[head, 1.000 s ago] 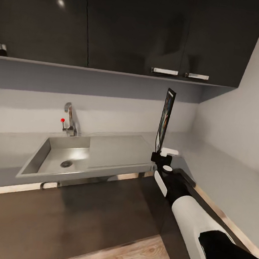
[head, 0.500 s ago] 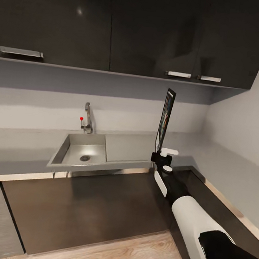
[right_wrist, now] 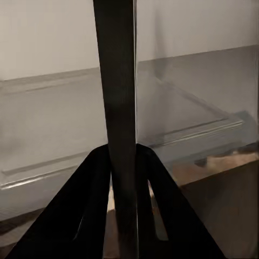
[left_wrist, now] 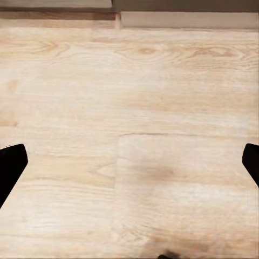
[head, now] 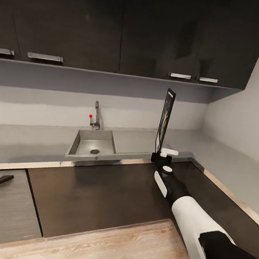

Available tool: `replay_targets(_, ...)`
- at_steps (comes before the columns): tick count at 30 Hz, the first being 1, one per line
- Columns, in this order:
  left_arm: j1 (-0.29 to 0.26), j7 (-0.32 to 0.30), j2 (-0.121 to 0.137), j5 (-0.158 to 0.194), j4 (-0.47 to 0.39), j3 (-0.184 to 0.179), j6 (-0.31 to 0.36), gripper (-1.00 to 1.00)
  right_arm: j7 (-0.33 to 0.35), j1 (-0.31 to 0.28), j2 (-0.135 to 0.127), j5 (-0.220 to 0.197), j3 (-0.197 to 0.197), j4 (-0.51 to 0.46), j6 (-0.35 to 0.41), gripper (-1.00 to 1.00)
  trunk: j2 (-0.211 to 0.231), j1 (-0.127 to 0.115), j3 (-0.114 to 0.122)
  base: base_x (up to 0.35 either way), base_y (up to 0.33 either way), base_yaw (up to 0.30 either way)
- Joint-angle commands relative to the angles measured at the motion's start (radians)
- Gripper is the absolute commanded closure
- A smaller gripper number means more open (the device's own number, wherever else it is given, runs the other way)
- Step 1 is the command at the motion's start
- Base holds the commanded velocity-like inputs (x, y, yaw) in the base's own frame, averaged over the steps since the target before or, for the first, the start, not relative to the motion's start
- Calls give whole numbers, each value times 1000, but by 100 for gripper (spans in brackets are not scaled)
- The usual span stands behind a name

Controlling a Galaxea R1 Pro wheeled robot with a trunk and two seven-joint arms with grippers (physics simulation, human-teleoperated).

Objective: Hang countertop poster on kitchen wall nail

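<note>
- Two dark fingertips (left_wrist: 11, 167) of our left gripper (left_wrist: 129, 167) sit at opposite edges of the left wrist view, spread wide with nothing between them, over pale wood floor (left_wrist: 135, 97).
- Further along in the head view, we see the upper cabinets (head: 117, 27), glossy black, with pale handles along their lower edge.
- Below them, the kitchen countertop (head: 31, 142) runs grey along the back wall and turns down the right side; the steel sink (head: 93, 144) is set into it, with the tap (head: 96, 115) behind.
- Right of the sink, the poster (head: 165, 118) stands on end, its long axis vertical. We see it almost edge-on, the artwork face turned toward the left and slightly toward us, the top reaching up near the cabinets.
- Our right gripper (head: 163, 157) grips the poster's bottom edge, in front of the countertop's edge; in the right wrist view both fingers (right_wrist: 86, 205) press against the dark frame (right_wrist: 121, 108) from either side.
- Rightmost, the plain grey side wall (head: 244, 114).
</note>
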Motion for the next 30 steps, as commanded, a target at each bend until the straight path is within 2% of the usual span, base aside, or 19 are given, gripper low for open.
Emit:
replay_targets(1,0,-7,0,0,-1,4,-2,-100,-7,-1,-1,-12,8,0,-2,100,-1,-1,-1,-321,121,0)
replay_targets(10,0,-7,0,0,-3,4,-1,-100,-6,0,-1,-12,8,0,-1,100,-1,-1,-1,-241,84,7)
replay_targets(16,0,-7,0,0,-5,4,-1,-100,-5,1,-1,-12,8,0,0,100,-1,-1,-1,-91,10,189)
replay_targets(20,0,-7,0,0,-5,4,-1,-100,-4,1,-1,-12,8,0,-2,100,-1,-1,-1,-279,1,206)
replay_targets(30,0,-7,0,-1,-3,3,-2,-100,-3,1,-1,-12,8,-1,-5,100,-1,-1,-1,-333,0,28)
